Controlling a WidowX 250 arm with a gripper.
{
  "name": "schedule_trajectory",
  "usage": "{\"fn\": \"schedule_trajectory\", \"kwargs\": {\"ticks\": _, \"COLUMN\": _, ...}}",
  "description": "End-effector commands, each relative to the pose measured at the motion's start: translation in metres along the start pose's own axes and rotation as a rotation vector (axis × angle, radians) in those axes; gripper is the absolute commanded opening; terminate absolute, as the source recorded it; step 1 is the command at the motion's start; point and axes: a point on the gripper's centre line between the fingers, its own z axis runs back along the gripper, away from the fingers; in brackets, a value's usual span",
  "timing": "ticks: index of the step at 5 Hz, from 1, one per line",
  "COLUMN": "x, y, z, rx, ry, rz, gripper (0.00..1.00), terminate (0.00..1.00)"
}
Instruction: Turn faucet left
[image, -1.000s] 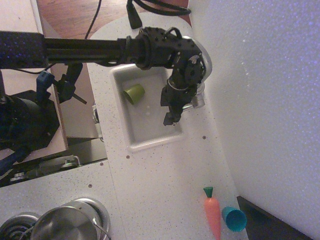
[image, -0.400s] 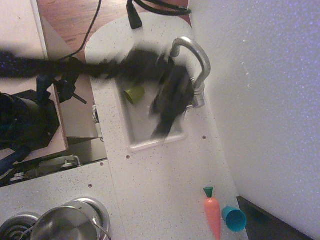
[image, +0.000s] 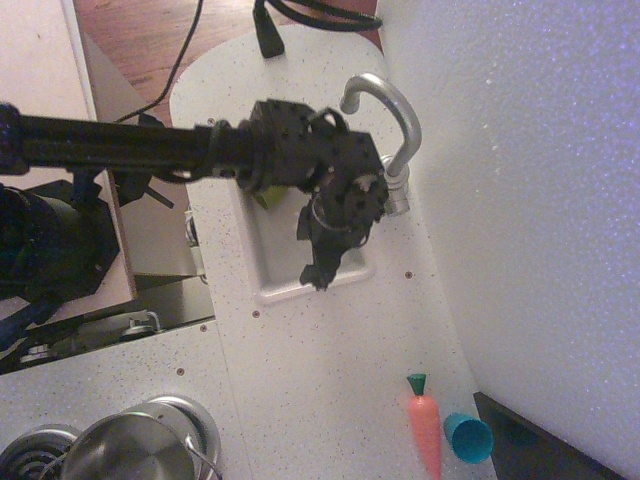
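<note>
The matte silver faucet (image: 397, 112) stands at the right rim of the white sink (image: 270, 262). Its ribbed base (image: 396, 192) is beside the wall and its arched spout ends over the sink's far end. My black gripper (image: 319, 272) hangs over the sink's near right part, left of and below the faucet base, and does not touch it. Its fingers look pressed together into one narrow tip, with nothing between them. The arm reaches in from the left and hides most of a green cup (image: 262, 197) in the sink.
A toy carrot (image: 425, 430) and a blue cup (image: 468, 438) lie on the counter near the white wall at the right. A steel pot (image: 135, 452) sits at the bottom left. A black cable (image: 270, 35) lies at the counter's far end.
My gripper has swung away from the faucet, down and to the left over the sink. The spout, earlier covered by the arm, now shows in full.
</note>
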Motion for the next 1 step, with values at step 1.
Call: {"fn": "schedule_trajectory", "kwargs": {"ticks": 1, "x": 0.0, "y": -0.0048, "z": 0.0188, "rx": 0.002, "ry": -0.055, "rz": -0.005, "gripper": 1.0, "terminate": 1.0}}
